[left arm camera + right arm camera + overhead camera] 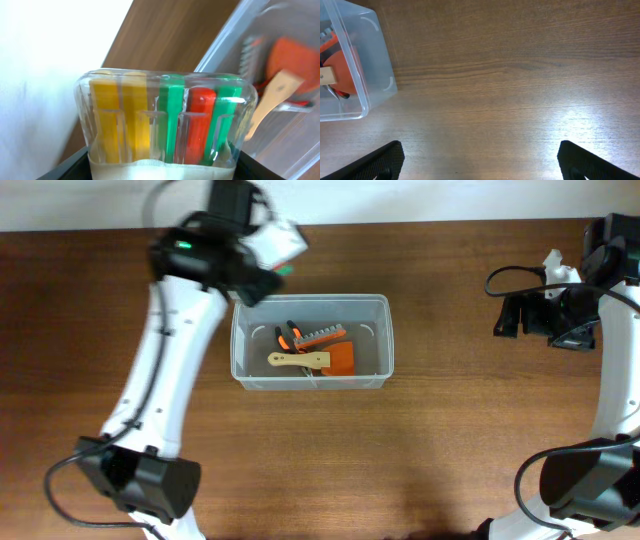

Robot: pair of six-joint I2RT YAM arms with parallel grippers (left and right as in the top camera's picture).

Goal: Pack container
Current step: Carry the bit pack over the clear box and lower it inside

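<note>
The clear plastic container stands mid-table and holds an orange scraper with a wooden handle, pliers and a bit set. It also shows in the left wrist view and in the right wrist view. My left gripper is above the container's far-left corner, shut on a clear blister pack of yellow, green and red pieces. My right gripper is open and empty over bare table at the far right.
The brown wooden table spreads around the container. A white wall runs along the table's far edge. The right arm's cable loops near its wrist.
</note>
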